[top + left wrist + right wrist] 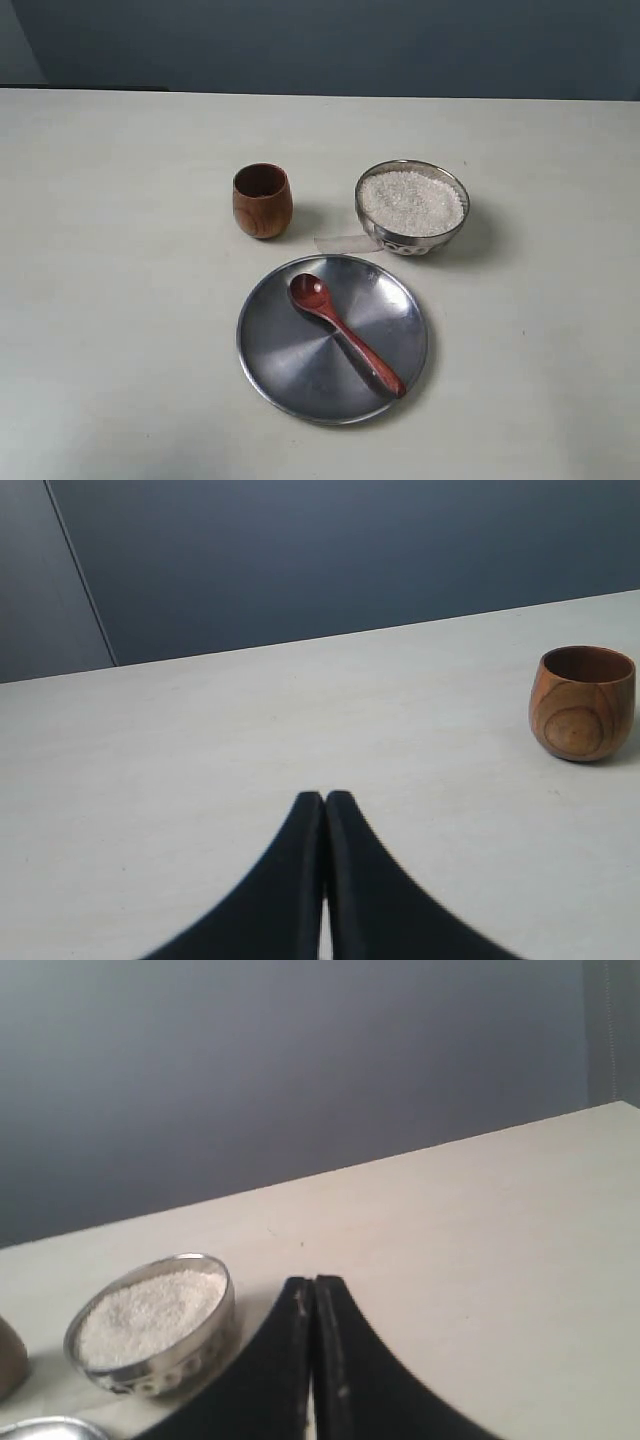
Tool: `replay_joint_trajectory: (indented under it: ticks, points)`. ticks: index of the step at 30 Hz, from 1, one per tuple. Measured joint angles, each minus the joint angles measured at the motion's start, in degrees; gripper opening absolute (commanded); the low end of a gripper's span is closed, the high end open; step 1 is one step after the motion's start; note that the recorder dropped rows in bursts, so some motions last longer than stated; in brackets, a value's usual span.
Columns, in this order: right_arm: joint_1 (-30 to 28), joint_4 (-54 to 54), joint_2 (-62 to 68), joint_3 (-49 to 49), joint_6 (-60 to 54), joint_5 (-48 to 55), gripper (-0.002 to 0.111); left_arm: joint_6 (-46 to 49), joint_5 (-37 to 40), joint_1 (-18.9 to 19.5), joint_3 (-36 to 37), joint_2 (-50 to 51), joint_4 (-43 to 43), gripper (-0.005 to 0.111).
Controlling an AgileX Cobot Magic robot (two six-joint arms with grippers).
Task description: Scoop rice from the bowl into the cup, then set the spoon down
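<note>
On the pale tabletop (120, 300) a round steel plate (290, 365) sits nearest the viewer, and the reddish wooden spoon (345, 335) lies across it, head toward 11 o'clock and handle running down to 5 o'clock, its end close to the rim. From the plate, the brown wooden cup (262, 200) stands upright at 11 o'clock, its dark inside showing at the open mouth. The shiny steel bowl (412, 208) stands at 1 o'clock, filled nearly to the brim with white rice (411, 202). Cup and bowl stand apart from each other and from the plate. A small pale scrap (345, 243) lies on the tabletop just beside the bowl, at its 8 o'clock. Only the wrist views show the arms' ends. In the left one, the left gripper (325, 800) has its jaws pressed together on nothing, the cup (582, 702) well apart from it. In the right one, the right gripper (313, 1285) is likewise closed and empty, near the bowl (160, 1360), whose patterned lower side shows here.
</note>
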Motion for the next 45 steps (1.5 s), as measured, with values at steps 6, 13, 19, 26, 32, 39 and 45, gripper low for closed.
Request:
replay_joint_trajectory:
  ticks: [6,13,19,26,32,39,45]
  points:
    - [0.00,16.25,0.00,0.37,-23.25,0.00,0.000,0.00,0.00,0.00,0.00,0.00,0.00,0.000]
    - [0.00,29.05,0.00,1.61,-38.03,-1.09,0.000,0.00,0.00,0.00,0.00,0.00,0.00,0.000]
    - [0.00,28.88,0.00,1.61,-39.11,-4.14,0.000,0.00,0.00,0.00,0.00,0.00,0.00,0.000]
    - [-6.50,27.85,0.00,1.61,-39.35,-3.74,0.000,0.00,0.00,0.00,0.00,0.00,0.00,0.000]
    - [-14.58,27.72,0.00,1.61,-39.35,-1.60,0.000,0.00,0.00,0.00,0.00,0.00,0.00,0.000]
    - [-14.71,27.15,0.00,1.61,-39.35,0.57,0.000,0.00,0.00,0.00,0.00,0.00,0.00,0.000]
    - [-14.71,28.15,0.00,1.61,-41.08,0.83,0.000,0.00,0.00,0.00,0.00,0.00,0.00,0.000]
